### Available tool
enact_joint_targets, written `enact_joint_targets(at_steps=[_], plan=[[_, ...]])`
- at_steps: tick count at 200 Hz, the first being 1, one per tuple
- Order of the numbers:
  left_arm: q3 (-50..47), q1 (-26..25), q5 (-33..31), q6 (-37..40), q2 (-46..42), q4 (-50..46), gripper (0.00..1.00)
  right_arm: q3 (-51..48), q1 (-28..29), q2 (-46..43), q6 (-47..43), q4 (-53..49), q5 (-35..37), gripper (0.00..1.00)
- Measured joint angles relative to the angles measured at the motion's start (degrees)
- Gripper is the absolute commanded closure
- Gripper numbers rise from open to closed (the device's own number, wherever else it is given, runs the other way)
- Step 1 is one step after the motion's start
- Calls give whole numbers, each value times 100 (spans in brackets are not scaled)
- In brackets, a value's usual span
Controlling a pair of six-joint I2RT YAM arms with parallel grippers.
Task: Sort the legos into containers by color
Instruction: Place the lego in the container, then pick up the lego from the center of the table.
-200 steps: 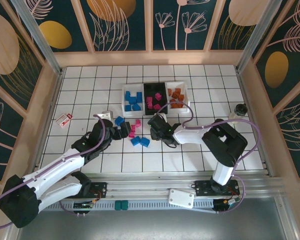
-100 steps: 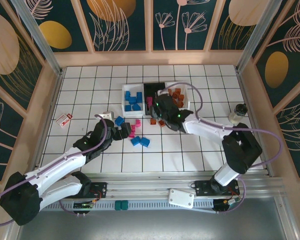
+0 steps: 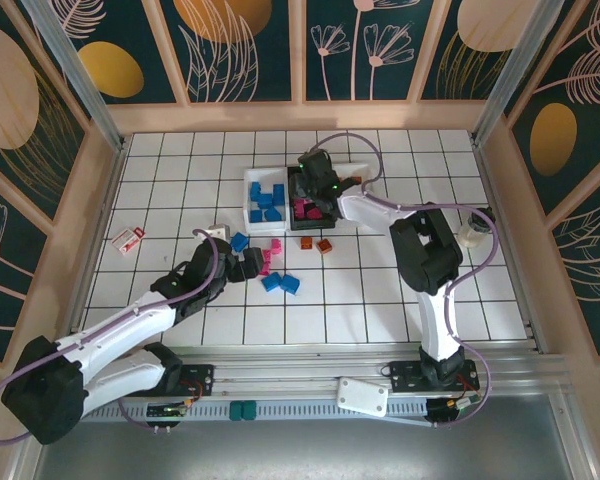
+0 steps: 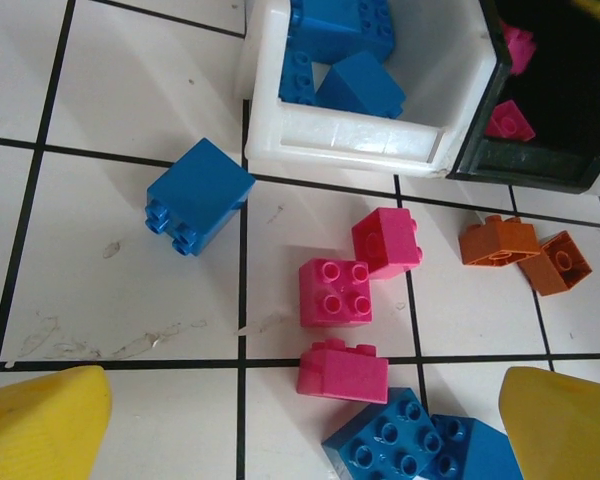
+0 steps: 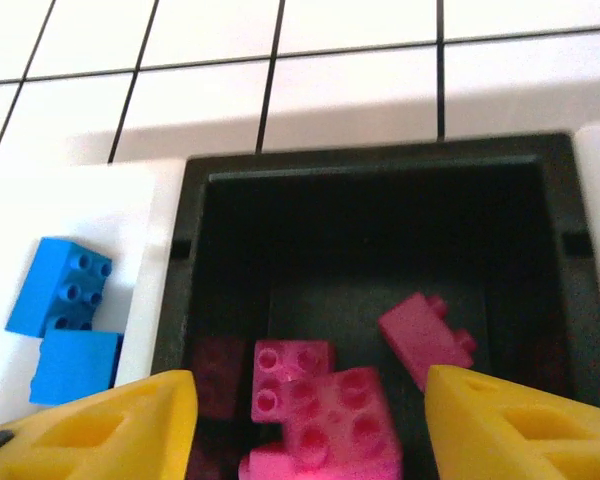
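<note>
While my right claw (image 5: 308,405) hangs spread open over the black tray (image 5: 370,155), it carries nothing. Pink bricks (image 5: 315,410) lie in that tray directly beneath it.

My left claw (image 4: 302,415) is likewise wide open and empty, low over the tiles on the near side of the black tray. Noted between that claw and the black tray: three loose pink bricks (image 4: 335,292). The nearest brick (image 4: 342,370) lies just ahead of the left claw, roughly centred in its opening, with its long axis running across that opening.

Two orange bricks (image 4: 498,240) sit side by side just short of the black tray's near wall. One blue brick (image 4: 200,195) lies apart to the left, short of the white tray (image 4: 350,140) adjoining the black tray. A blue pair (image 4: 400,450) rests closest to the left claw.

Assessment: the left claw is much the nearer to the loose pink and blue pieces. The nearest brick would be caught end to end unless the wrist turns.
</note>
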Motion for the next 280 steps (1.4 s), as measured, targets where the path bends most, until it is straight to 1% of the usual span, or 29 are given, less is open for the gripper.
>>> enact_joint_targets(at_steps=[8, 25, 57, 91, 125, 144, 170, 176, 202, 229, 246, 280], plan=[[0, 0, 26, -9, 61, 2, 2, 48, -4, -22, 9, 26, -17, 35], [0, 0, 140, -11, 223, 11, 8, -44, 24, -192, 11, 92, -76, 35], [31, -35, 271, 37, 793, 63, 20, -846, 205, -992, 33, 267, -164, 35], [295, -232, 214, 122, 1528, 70, 22, -1725, 428, -1720, 57, 450, -249, 35], [590, -352, 87, 251, 2107, 184, 21, -2404, 457, -2223, 179, 533, -267, 35], [824, -424, -42, 339, 2468, 236, 28, -2608, 457, -2444, 203, 555, -262, 35], [946, -492, -188, 380, 2839, 321, 35, -2734, 457, -2667, 208, 651, -258, 35], [946, -511, -219, 378, 2896, 321, 37, -2754, 457, -2697, 210, 667, -251, 35], [944, -577, -271, 339, 2953, 404, 53, -2804, 457, -2767, 227, 702, -240, 35], [925, -612, -330, 330, 2935, 426, 64, -2885, 457, -2769, 229, 721, -238, 35], [909, -612, -343, 341, 2830, 391, 67, -2953, 457, -2778, 245, 734, -227, 35], [1021, -612, -236, 343, 2310, 280, 66, -3381, 457, -3060, 339, 780, -168, 35]])
